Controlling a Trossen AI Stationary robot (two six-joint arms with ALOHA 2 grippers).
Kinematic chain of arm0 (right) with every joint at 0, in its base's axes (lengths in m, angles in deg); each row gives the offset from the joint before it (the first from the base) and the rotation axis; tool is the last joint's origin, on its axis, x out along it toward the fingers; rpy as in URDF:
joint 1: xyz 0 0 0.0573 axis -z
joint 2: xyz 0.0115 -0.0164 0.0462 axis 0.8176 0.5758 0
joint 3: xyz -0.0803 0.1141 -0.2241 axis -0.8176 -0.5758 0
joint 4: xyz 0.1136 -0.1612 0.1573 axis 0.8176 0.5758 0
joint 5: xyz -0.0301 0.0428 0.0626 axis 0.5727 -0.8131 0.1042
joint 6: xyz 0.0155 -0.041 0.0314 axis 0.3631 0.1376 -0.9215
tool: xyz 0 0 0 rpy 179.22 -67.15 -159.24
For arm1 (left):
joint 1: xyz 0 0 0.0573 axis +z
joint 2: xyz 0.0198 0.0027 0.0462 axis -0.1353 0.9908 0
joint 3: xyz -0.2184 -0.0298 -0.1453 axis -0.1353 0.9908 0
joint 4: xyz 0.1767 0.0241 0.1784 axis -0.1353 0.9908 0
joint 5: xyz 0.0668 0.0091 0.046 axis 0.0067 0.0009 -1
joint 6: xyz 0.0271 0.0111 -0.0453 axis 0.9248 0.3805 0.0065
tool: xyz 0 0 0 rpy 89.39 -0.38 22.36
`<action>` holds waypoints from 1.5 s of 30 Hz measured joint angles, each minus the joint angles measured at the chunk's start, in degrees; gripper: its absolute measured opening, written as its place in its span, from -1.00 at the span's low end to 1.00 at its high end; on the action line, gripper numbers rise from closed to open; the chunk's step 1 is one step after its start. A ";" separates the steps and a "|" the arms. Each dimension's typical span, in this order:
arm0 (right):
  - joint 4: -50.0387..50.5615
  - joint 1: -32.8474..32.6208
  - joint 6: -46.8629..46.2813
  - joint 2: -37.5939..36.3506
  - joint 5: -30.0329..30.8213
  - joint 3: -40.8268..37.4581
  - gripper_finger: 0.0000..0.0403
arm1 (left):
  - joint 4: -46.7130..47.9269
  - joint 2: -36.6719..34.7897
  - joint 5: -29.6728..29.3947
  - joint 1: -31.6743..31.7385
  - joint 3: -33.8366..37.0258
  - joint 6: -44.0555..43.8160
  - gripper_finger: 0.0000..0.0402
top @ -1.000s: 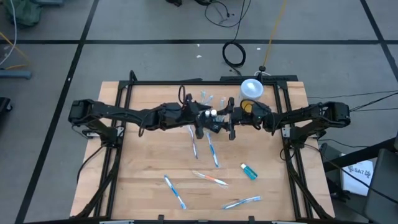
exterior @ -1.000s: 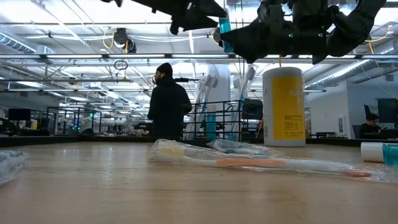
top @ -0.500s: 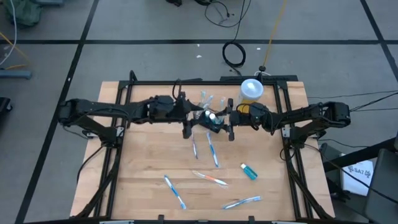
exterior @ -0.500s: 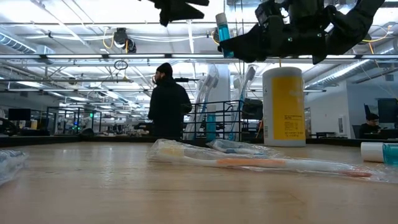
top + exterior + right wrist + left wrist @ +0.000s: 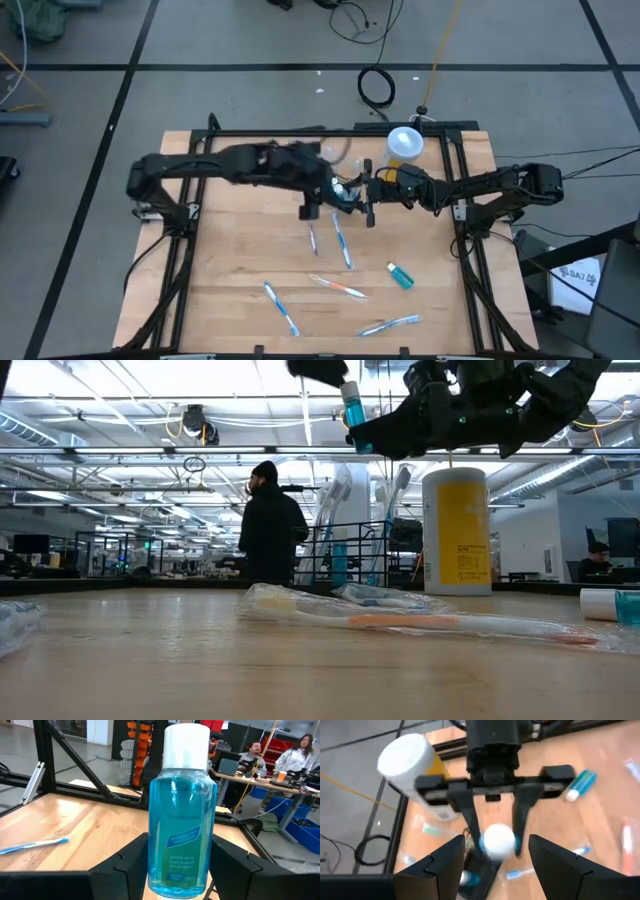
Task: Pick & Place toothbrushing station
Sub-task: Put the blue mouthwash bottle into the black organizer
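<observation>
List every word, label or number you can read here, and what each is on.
"35ml" – foot of the label on the blue mouthwash bottle held by the right gripper.
"gentle rinse", "fresh breath", "no alcohol" – same label, faint.
Brand line above them: too blurred to read.
Yellow cup: print too small to read.

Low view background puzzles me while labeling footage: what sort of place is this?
Probably an open-plan robotics lab or workshop: exposed ceiling ducts, rows of workbenches, a person standing behind the wooden table.
</observation>
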 joint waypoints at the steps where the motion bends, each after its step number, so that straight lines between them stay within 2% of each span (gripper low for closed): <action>1: 0.04 0.00 0.00 0.00 -0.03 0.00 -0.14 | -0.69 1.08 -0.05 0.02 -0.17 1.00 0.13; 5: 1.10 0.06 -0.03 0.06 0.16 -0.02 -0.14 | -0.39 4.20 -2.55 -0.36 -0.17 5.57 0.13; 15: 1.86 0.02 0.01 0.02 0.04 0.00 -0.14 | -0.99 5.09 -2.62 -0.38 -0.17 5.36 0.13; 24: 1.91 0.04 0.39 0.02 0.00 0.00 -0.14 | 0.52 4.83 -3.06 -0.77 -0.17 4.97 -0.06; 35: 1.91 0.02 0.41 0.02 -0.13 0.00 -0.14 | 0.65 3.12 -6.58 -2.23 -0.17 5.56 0.05; 45: 1.87 0.02 0.42 0.02 -0.09 0.00 -0.14 | 0.65 3.21 -4.13 -2.08 -0.17 4.05 -0.17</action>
